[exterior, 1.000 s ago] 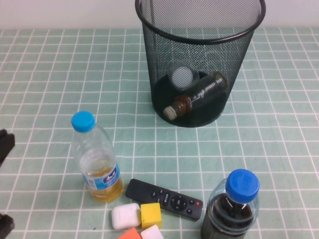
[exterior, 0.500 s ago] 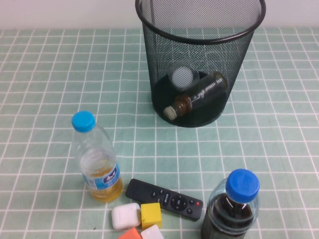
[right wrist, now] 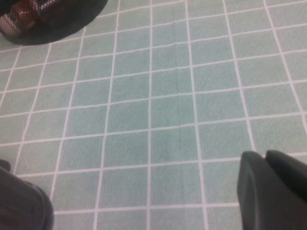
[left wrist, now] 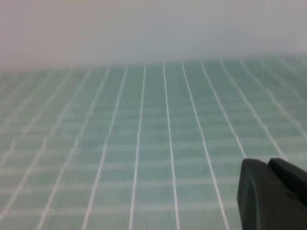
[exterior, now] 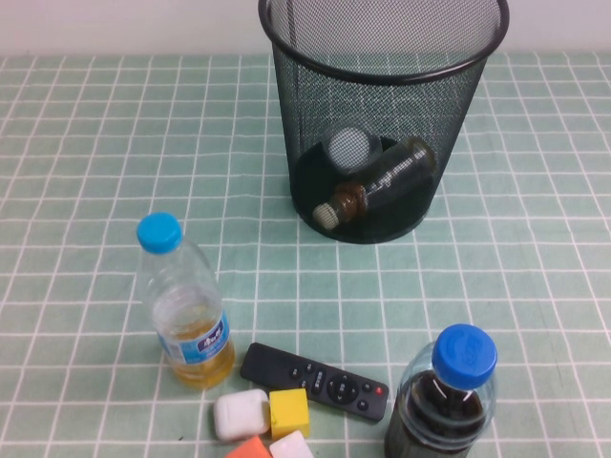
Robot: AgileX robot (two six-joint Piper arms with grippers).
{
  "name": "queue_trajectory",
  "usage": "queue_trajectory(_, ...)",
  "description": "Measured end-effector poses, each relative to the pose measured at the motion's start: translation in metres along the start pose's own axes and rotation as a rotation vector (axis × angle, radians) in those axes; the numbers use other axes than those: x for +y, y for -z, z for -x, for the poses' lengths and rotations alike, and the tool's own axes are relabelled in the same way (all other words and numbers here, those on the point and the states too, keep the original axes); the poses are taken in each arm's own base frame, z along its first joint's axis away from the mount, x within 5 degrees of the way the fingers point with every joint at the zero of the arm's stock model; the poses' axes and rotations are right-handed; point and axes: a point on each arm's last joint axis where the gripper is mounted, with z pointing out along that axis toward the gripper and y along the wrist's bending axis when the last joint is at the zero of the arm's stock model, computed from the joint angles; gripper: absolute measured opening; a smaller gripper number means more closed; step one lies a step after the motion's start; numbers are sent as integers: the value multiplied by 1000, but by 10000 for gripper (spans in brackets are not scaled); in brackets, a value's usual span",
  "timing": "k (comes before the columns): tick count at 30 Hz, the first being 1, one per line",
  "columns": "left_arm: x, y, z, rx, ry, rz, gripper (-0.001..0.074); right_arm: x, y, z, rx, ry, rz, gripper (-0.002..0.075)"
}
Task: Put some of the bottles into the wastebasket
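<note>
Bottles in wastebasket, away from closed left gripper and right gripper

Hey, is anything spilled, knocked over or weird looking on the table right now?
Nothing spilled. Two bottles lie tipped inside the wastebasket, as intended. The yellow-liquid bottle and dark-liquid bottle stand upright. The left gripper and right gripper, both shut, hang over bare tablecloth.

The wastebasket was black wire mesh. The tablecloth was pale green with a white grid. Two bottle caps were blue. The remote was black; one block was yellow.
</note>
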Motion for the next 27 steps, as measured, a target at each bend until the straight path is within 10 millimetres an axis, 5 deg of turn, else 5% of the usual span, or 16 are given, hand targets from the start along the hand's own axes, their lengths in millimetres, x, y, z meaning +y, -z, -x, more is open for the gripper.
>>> queue_trajectory(5, -1, 1, -17, 183, -33, -16, -3, 0, 0, 0, 0, 0, 0, -8)
queue_trajectory(27, -1, 2, -18, 189, -36, -12, -3, -1, 0, 1, -9, 17, -6, -8)
